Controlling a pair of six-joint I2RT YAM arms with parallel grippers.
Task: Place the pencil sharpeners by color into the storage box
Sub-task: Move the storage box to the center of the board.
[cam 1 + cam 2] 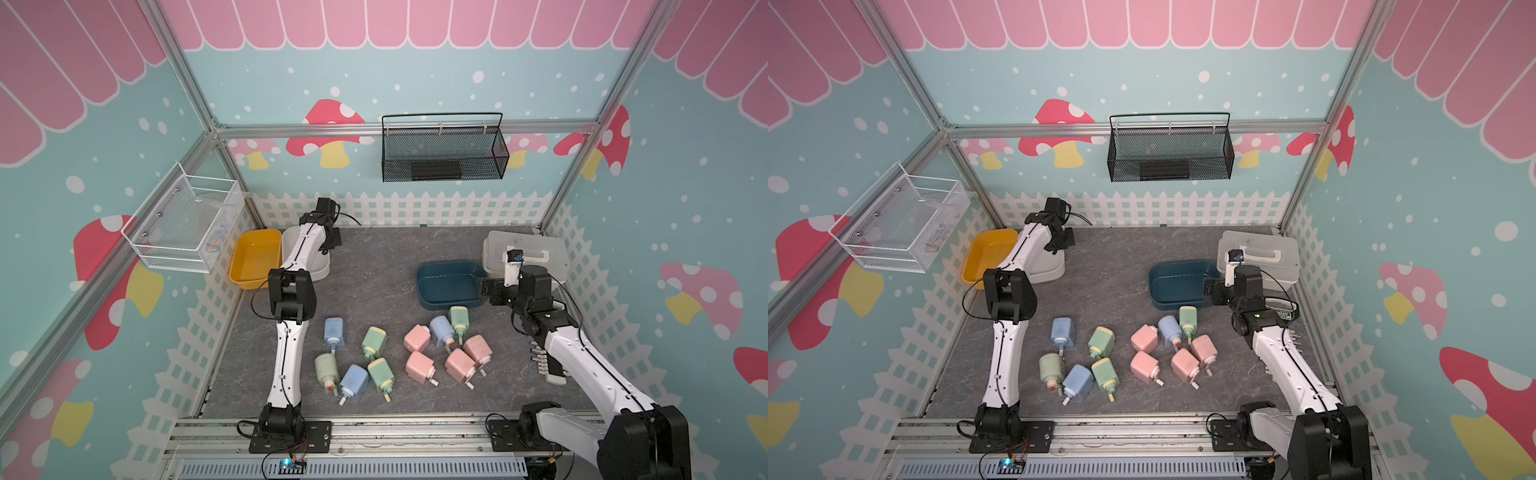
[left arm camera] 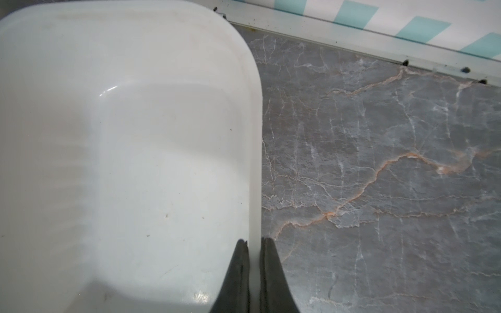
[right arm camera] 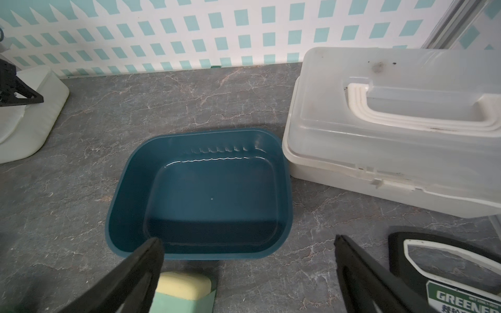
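Grey marble table [image 1: 374, 257], fenced walls round it. Clear lidded case [image 1: 498, 245] far right, lid shut. Black wire basket [image 1: 442, 151] on the far wall, white mesh basket [image 1: 178, 224] on the left wall.

Three tubs: yellow tub [image 1: 253, 259] far left, white tub [image 2: 135, 135] just right of it, blue tub [image 1: 446, 284] right of centre, beside the case. Blue and white show bare floors.

Left arm lies over the white tub and blocks most of it in both top views. Right arm's wrist covers the blue tub's right rim.

Pencil sharpeners all on the table, near centre, none in a tub. Pink ones [image 1: 419, 365] bunched right, green [image 1: 374, 341] and blue [image 1: 333, 332] mostly left. One green sharpener [image 3: 184, 292] sits just near of the blue tub, under the right claw.

Left claw [image 2: 254, 244] pinched on the white tub's right rim. Right claw [image 3: 247, 241] spread wide, holding nothing, over the blue tub's near edge.
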